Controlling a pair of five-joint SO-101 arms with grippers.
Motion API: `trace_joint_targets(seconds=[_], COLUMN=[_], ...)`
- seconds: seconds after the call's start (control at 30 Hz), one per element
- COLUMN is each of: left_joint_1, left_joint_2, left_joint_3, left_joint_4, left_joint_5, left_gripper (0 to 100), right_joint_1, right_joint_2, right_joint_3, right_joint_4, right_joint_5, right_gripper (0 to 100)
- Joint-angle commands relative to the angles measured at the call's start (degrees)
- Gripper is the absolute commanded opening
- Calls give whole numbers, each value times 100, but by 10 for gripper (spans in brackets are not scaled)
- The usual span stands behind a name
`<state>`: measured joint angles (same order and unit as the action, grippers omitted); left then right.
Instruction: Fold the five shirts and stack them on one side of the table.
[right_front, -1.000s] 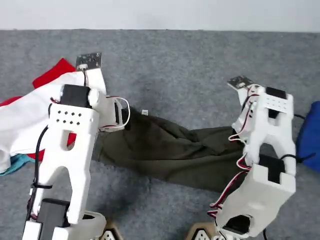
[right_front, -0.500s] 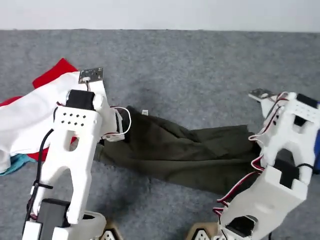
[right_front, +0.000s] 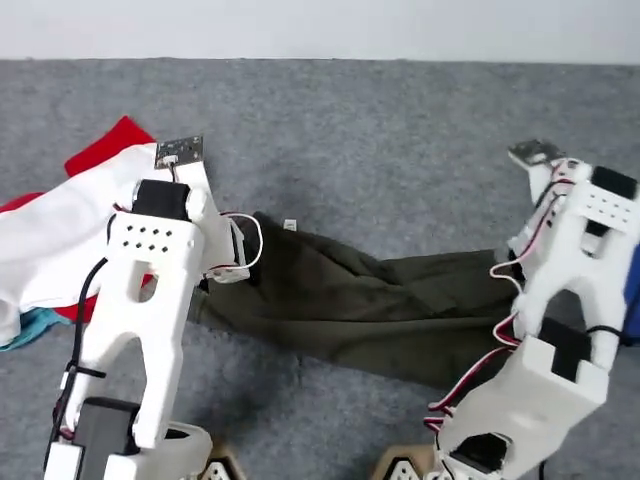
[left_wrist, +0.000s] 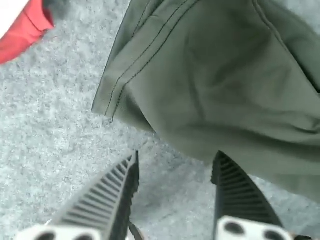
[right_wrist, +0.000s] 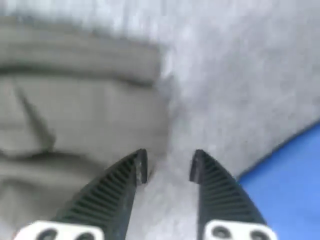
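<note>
An olive green shirt (right_front: 350, 300) lies crumpled across the middle of the grey table, between the two arms. My left gripper (left_wrist: 175, 172) is open, hovering over the carpet just off the shirt's hemmed corner (left_wrist: 112, 100). My right gripper (right_wrist: 167, 165) is open too, low over the carpet beside the olive shirt's other end (right_wrist: 80, 100), with nothing between its fingers. A blue shirt (right_wrist: 290, 185) lies close by on the far side of that gripper; it peeks out behind the right arm (right_front: 632, 290) in the high view.
A pile of shirts sits at the table's left edge: white (right_front: 60, 240) on top, red (right_front: 110, 145) and teal (right_front: 25, 330) beneath. A red edge (left_wrist: 25, 30) shows near the left gripper. Bare grey carpet (right_front: 380, 140) stretches behind the olive shirt.
The right arm swung out to the right, past the olive shirt's end, then lifted back slightly. The left arm shifted a little toward the front. The shirt has not moved.
</note>
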<state>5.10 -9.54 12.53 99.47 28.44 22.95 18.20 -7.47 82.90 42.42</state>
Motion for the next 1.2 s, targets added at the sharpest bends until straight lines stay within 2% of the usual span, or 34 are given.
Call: trace_joint_targets(seconds=[0.0, 0.2, 0.33, 0.57, 0.8, 1.07, 1.17], left_joint_1=[-9, -9, -9, 18, -9, -9, -9], left_joint_2=[-193, -193, -185, -185, -185, -185, -185], left_joint_3=[-22, -13, -13, -13, -13, -13, -13], left_joint_4=[35, 44, 44, 9, 26, 44, 44], left_joint_5=[70, 70, 70, 70, 70, 70, 70], left_gripper=[232, 232, 232, 232, 231, 231, 231], right_joint_1=[-330, -532, -224, 180, 303, 198, 31], right_joint_2=[119, 796, 884, 822, 796, -541, -1033], right_joint_3=[-220, -220, -211, -211, -246, -246, -246], right_joint_4=[-382, -365, -330, 558, 1367, 1367, 1332], right_joint_5=[-141, -141, -114, 686, 870, 510, 343], right_gripper=[102, 72, 8, 9, 11, 13, 64])
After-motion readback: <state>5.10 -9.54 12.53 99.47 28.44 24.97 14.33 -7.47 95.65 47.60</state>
